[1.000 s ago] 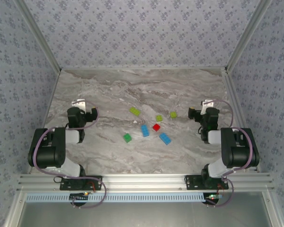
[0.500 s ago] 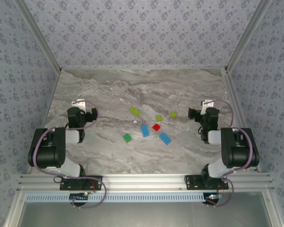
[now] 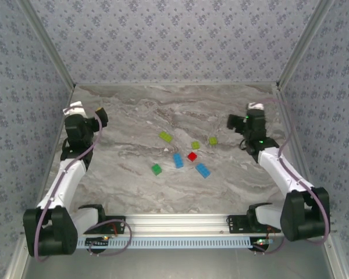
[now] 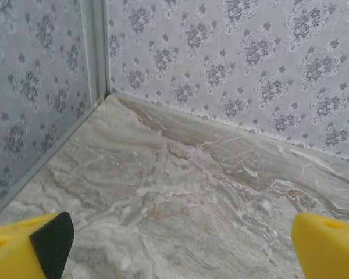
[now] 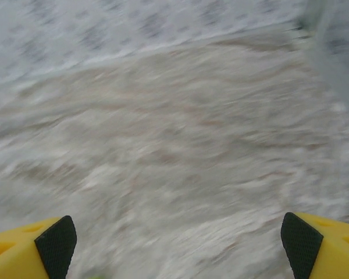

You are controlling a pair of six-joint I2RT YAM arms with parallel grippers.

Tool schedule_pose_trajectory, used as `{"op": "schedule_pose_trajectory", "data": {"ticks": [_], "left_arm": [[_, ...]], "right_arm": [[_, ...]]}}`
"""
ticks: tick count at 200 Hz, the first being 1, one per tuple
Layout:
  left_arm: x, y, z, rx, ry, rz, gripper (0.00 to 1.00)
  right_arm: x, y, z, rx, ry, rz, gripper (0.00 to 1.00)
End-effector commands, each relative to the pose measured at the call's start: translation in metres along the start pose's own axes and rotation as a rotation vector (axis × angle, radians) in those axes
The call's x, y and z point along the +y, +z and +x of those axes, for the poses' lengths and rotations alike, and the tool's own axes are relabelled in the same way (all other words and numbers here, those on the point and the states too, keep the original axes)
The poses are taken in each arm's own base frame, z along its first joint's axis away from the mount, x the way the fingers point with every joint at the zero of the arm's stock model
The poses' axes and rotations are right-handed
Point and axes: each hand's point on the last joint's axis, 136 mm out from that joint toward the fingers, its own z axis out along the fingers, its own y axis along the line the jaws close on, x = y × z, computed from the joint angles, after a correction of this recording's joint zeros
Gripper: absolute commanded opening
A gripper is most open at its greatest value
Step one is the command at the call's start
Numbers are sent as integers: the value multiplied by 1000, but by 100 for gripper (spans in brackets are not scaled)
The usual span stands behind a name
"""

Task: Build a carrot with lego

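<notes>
Table top [image 3: 134, 180]: marble-look slab, grey-beige veins, smooth w/ soft sheen. Walls [image 3: 174, 40]: matt, grey-blue floral print; paper or cloth, can't tell. Frame rails [image 3: 180, 221]: bare metal, alu-look, brushed, ribbed along front. Lego [image 3: 192, 156]: hard plastic, bright colours, slight gloss; studs too small to read. Left gripper [image 4: 180, 250] fingers [image 4: 14, 250]: yellow plastic, smooth, semi-matt; pad [image 4: 52, 238] dark, fine-textured, rubber or foam-like. Right gripper [image 5: 180, 250]: same yellow plastic, dark matt pads [image 5: 56, 244]; table surface blurred there. Arm shells [image 3: 64, 183]: white & black plastic, satin finish.
</notes>
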Motion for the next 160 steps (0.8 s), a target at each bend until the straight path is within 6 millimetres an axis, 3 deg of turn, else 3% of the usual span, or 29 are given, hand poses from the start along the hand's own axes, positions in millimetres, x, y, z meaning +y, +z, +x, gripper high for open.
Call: {"op": "schedule_pose_trajectory", "data": {"ticks": [1, 30, 50, 66, 78, 83, 112, 160], "left_arm": [[20, 0, 49, 207, -115, -58, 98], [62, 1, 79, 308, -227, -313, 98], [63, 10, 96, 363, -234, -321, 97], [64, 13, 105, 372, -251, -316, 97], [64, 13, 108, 359, -260, -311, 97], [64, 13, 109, 354, -262, -307, 98], [65, 11, 117, 348, -257, -292, 97], [63, 15, 120, 355, -264, -284, 98]], "right_arm": [[44, -27, 50, 222, -133, -9, 96], [113, -55, 67, 261, -278, -70, 96], [156, -69, 80, 261, -369, -111, 94], [183, -66, 96, 305, -399, -146, 89], [189, -59, 122, 391, -435, -151, 82], [202, -57, 120, 392, -430, -172, 79], [224, -45, 142, 435, -402, -223, 77], [242, -30, 168, 526, -387, -252, 67]]}}
